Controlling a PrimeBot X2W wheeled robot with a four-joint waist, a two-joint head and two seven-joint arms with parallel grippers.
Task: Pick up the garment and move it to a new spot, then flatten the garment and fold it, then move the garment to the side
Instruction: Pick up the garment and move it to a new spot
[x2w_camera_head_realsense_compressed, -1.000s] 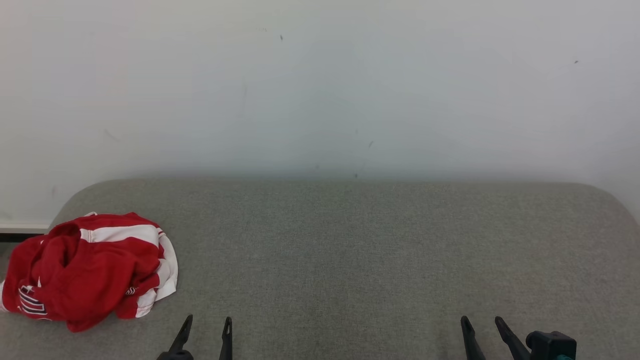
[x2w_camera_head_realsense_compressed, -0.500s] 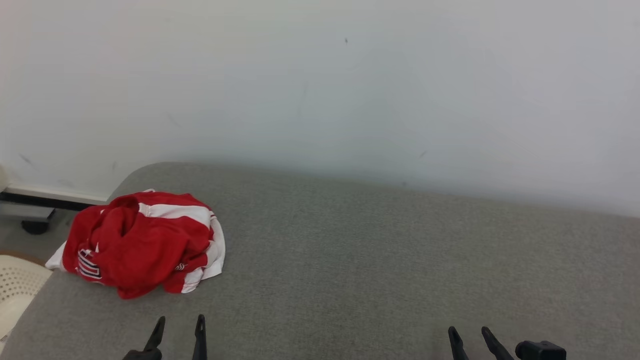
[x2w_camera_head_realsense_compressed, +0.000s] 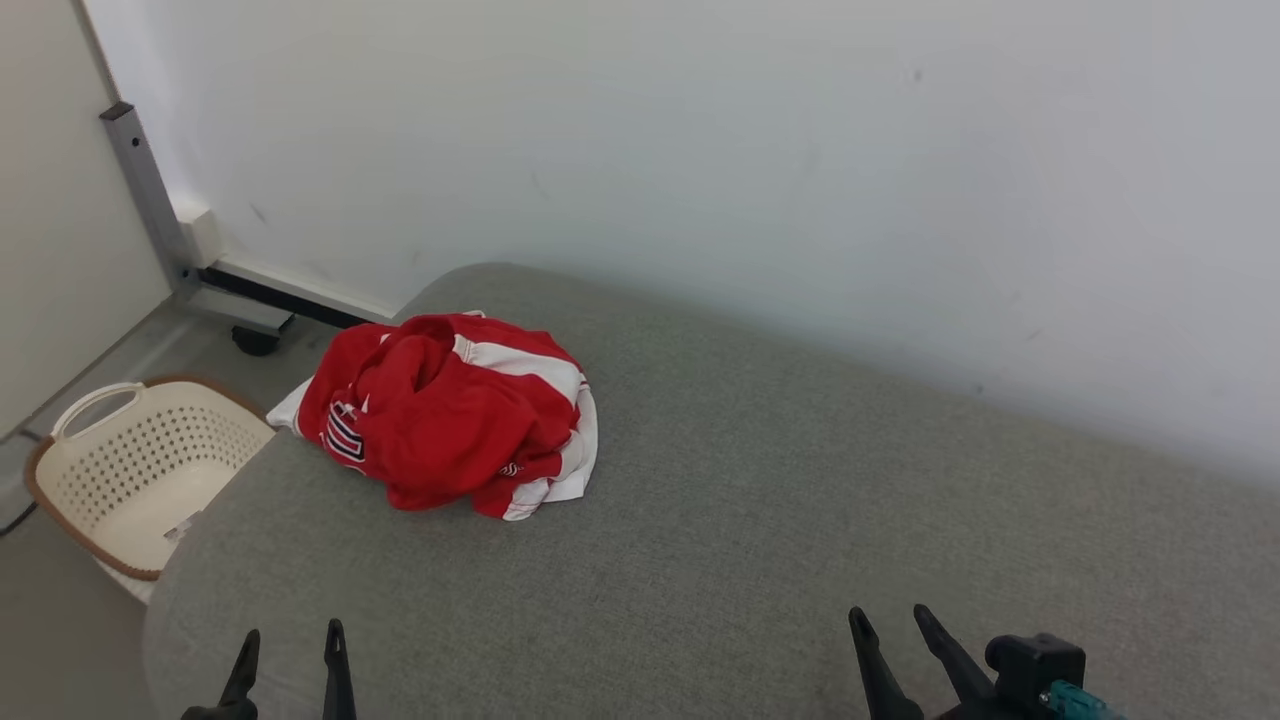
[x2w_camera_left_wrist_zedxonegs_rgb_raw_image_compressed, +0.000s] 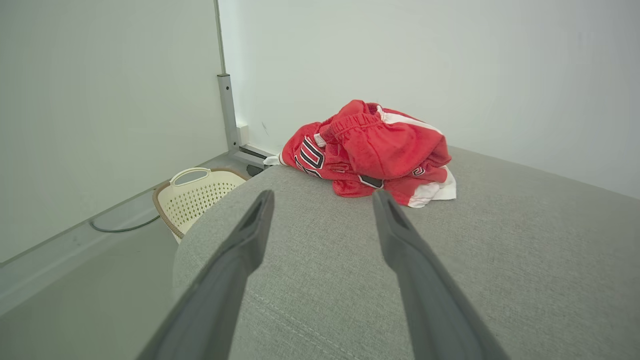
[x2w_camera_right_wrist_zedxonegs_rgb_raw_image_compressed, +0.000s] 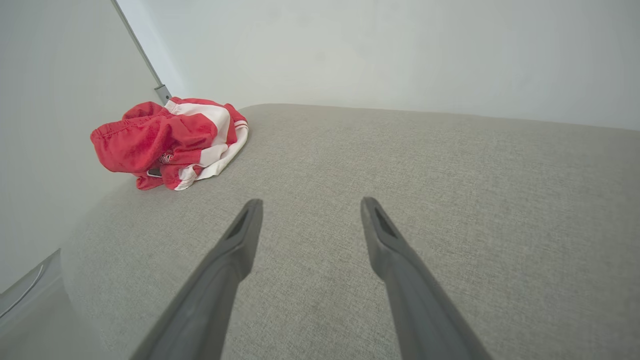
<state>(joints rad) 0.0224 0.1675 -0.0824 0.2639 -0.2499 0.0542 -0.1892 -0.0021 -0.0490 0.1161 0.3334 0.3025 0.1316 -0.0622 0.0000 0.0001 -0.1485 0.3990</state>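
Note:
A crumpled red and white garment (x2w_camera_head_realsense_compressed: 450, 412) with dark lettering lies in a heap at the far left corner of the grey cushioned surface (x2w_camera_head_realsense_compressed: 760, 520). It shows in the left wrist view as the garment (x2w_camera_left_wrist_zedxonegs_rgb_raw_image_compressed: 372, 150) ahead of the fingers, and in the right wrist view as the garment (x2w_camera_right_wrist_zedxonegs_rgb_raw_image_compressed: 170, 137) at the upper left. My left gripper (x2w_camera_head_realsense_compressed: 290, 645) is open near the front left edge, well short of the heap. My right gripper (x2w_camera_head_realsense_compressed: 890, 622) is open at the front right, far from it. Both are empty.
A cream perforated laundry basket (x2w_camera_head_realsense_compressed: 130, 470) stands on the floor just left of the surface's corner. A white wall (x2w_camera_head_realsense_compressed: 760, 180) runs along the far edge, and a grey metal post (x2w_camera_head_realsense_compressed: 140, 190) stands in the room's corner. The surface's left edge drops to the floor.
The head camera has turned left, so the garment now sits nearer the picture's middle and the basket and post have come into view. Both grippers stay open at the bottom.

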